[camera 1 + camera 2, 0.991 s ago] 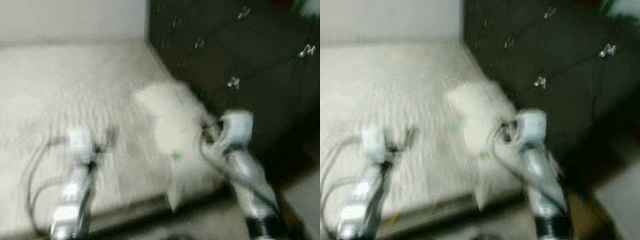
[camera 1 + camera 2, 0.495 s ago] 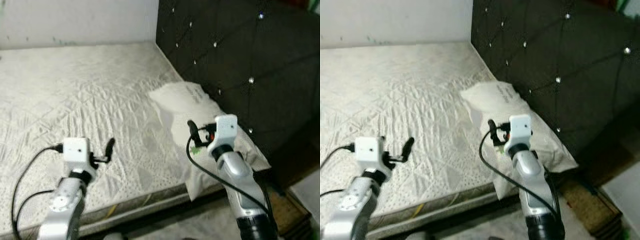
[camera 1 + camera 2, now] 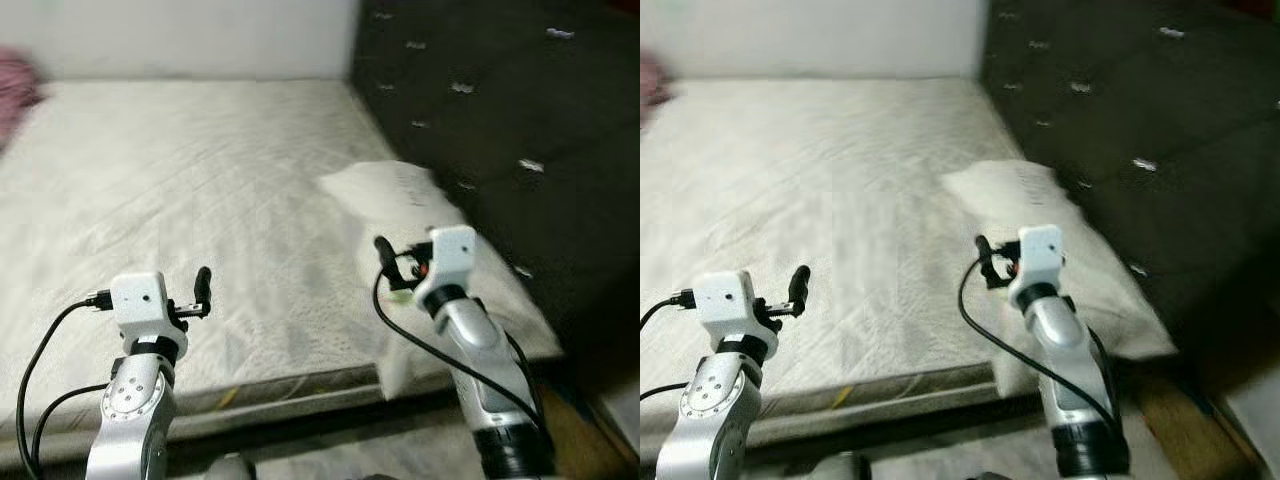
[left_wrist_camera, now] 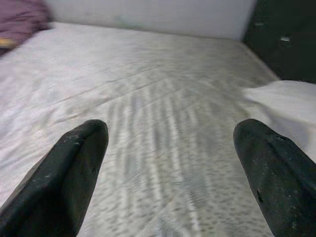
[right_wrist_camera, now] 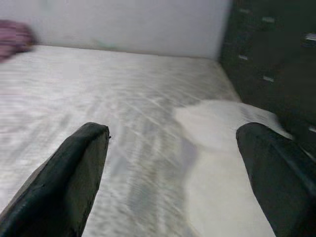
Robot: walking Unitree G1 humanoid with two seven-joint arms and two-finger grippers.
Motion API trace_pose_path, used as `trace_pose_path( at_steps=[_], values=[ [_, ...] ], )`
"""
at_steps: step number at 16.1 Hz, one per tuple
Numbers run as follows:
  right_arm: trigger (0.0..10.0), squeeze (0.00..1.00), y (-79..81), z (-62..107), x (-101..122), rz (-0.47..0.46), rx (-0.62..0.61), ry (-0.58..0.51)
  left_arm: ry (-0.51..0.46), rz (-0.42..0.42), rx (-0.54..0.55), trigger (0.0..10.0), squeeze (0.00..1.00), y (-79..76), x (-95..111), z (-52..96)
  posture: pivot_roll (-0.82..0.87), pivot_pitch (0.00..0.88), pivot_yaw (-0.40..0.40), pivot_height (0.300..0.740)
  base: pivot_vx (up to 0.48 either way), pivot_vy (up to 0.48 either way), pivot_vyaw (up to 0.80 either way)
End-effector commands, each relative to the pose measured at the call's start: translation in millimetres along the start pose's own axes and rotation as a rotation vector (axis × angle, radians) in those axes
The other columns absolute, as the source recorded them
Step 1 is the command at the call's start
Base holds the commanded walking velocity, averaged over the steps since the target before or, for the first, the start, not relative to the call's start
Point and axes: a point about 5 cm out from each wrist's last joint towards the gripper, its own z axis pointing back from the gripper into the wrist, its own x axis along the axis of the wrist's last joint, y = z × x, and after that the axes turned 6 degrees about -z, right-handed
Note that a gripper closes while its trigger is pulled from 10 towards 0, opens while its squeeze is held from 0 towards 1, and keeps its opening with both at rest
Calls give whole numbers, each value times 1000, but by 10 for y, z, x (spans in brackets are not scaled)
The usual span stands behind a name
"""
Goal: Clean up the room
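I count one pillow (image 3: 420, 215), white, lying on the right side of the mattress (image 3: 190, 190) against the dark tufted headboard (image 3: 500, 120). Its long axis runs along the headboard, from a far corner out on the mattress down to the near edge of the bed, where its near end hangs a little over the side. The frames are somewhat blurred, so I can't make out the print on it.

I have two grippers up over the near edge of the bed. My right gripper (image 3: 383, 262) hovers high above the near part of the pillow, and its wrist camera shows the two black fingers (image 5: 74, 173) spread wide with nothing between them. My left gripper (image 3: 203, 290) hovers over bare mattress, well apart from the pillow, and its fingers (image 4: 74, 168) are likewise spread wide and empty.

There's one mattress, quilted and pale. One pinkish-purple bundle of cloth (image 4: 19, 22) lies at its far left corner, by the white wall (image 3: 180, 35).
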Motion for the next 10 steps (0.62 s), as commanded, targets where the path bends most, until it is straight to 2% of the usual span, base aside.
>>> trace_pose_path(
  at_steps=[1, 6, 10],
  values=[
    [10000, 0, -27, -10, 19, -10, -10, -5, -4, 5, -4, 10000, 0, 14, 8, -15, 48, 17, -56, 740, 0, 0, 800],
    [10000, 0, -68, 40, -8, -29, -25, 2, 13, 10, 2, 10000, 0, 19, -12, -29, 32, 29, -51, 740, 0, 477, 0],
    [10000, 0, -68, 21, -4, -29, -24, 3, 18, 18, -12, 10000, 0, -40, -23, -29, 35, 22, -56, 740, 0, 480, 0]
  ],
)
